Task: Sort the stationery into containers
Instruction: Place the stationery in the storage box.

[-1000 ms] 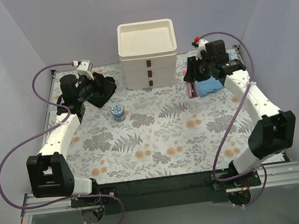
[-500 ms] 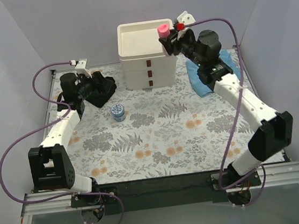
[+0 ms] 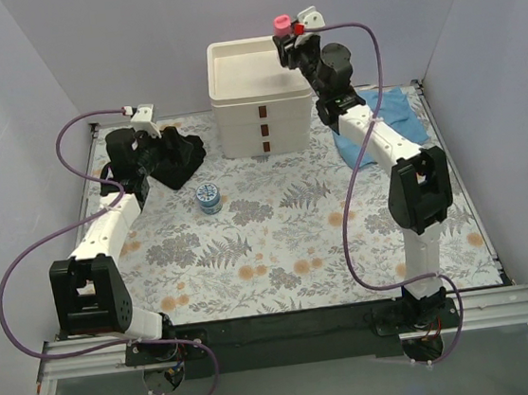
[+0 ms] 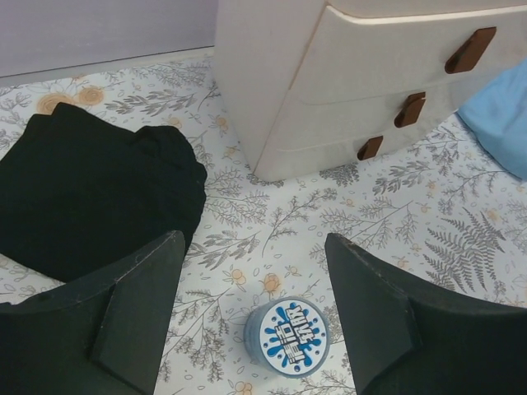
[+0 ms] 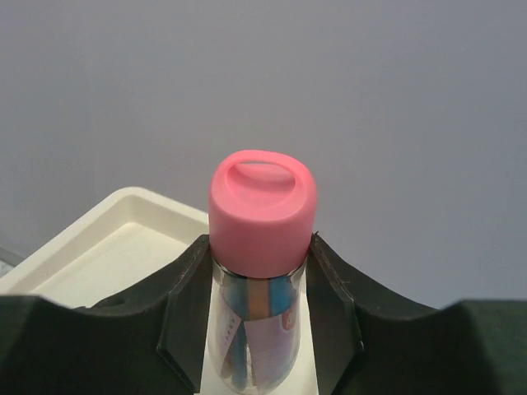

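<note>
My right gripper [image 3: 287, 46] is shut on the pink-capped clear tube [image 5: 262, 271] and holds it upright above the right edge of the cream-white organiser's [image 3: 263, 121] tray top [image 5: 107, 247]; the pink cap [image 3: 280, 25] shows in the top view. My left gripper [image 4: 251, 321] is open and empty, over the left of the table beside the black cloth [image 3: 178, 155]. The small blue round tub [image 4: 286, 336] stands on the table between its fingers in the wrist view, and in the top view [image 3: 209, 196]. Pens or markers are in view inside the tube.
The organiser's three drawers with brown handles [image 4: 410, 109] are shut. A blue cloth [image 3: 389, 118] lies right of the organiser, under my right arm. The black cloth [image 4: 82, 193] lies left of the organiser. The table has a floral cover [image 3: 288, 242].
My right gripper has carried the pink-capped tube up and left to above the organiser's tray. The left arm has barely moved.
</note>
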Robot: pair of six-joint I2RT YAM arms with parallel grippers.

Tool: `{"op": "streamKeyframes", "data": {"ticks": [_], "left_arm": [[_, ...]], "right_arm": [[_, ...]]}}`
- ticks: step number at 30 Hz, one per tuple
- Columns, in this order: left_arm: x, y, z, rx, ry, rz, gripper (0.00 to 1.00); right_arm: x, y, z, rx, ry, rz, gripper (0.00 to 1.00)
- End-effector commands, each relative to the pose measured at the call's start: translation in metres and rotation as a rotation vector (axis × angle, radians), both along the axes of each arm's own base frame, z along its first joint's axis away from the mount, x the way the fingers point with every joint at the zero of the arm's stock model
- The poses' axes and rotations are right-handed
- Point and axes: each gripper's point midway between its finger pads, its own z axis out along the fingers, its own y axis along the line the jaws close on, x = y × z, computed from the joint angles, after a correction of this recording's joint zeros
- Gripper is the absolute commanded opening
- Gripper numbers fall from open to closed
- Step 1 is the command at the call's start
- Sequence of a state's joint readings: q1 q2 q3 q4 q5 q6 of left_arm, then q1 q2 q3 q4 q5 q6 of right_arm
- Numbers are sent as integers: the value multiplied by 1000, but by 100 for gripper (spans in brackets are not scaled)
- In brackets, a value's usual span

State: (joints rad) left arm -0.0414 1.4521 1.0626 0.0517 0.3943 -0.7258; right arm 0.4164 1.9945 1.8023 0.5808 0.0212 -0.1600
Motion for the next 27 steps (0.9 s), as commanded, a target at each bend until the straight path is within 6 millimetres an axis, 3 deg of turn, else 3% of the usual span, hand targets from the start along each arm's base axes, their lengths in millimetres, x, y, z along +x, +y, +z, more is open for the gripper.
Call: {"op": "streamKeyframes", "data": {"ticks": [1, 9, 11, 12, 14, 27], "left_arm": [[8, 16, 4, 30, -1, 46, 70], [19, 21, -2, 27, 17, 48, 70], [19, 19, -7, 15, 34, 42, 70], [22, 35, -9, 13, 40, 72, 70], [24, 38, -11, 11, 46, 78, 70], [27, 37, -16, 22, 49, 48, 70]], "right_arm": [[5, -26, 76, 146, -191, -63, 1], [43, -30, 52, 175, -151, -93, 1], [47, -26, 46, 175, -136, -83, 1], [48, -26, 44, 176, -133, -78, 1], [50, -23, 38, 177, -118, -68, 1], [63, -20, 7, 137, -73, -82, 4]]}}
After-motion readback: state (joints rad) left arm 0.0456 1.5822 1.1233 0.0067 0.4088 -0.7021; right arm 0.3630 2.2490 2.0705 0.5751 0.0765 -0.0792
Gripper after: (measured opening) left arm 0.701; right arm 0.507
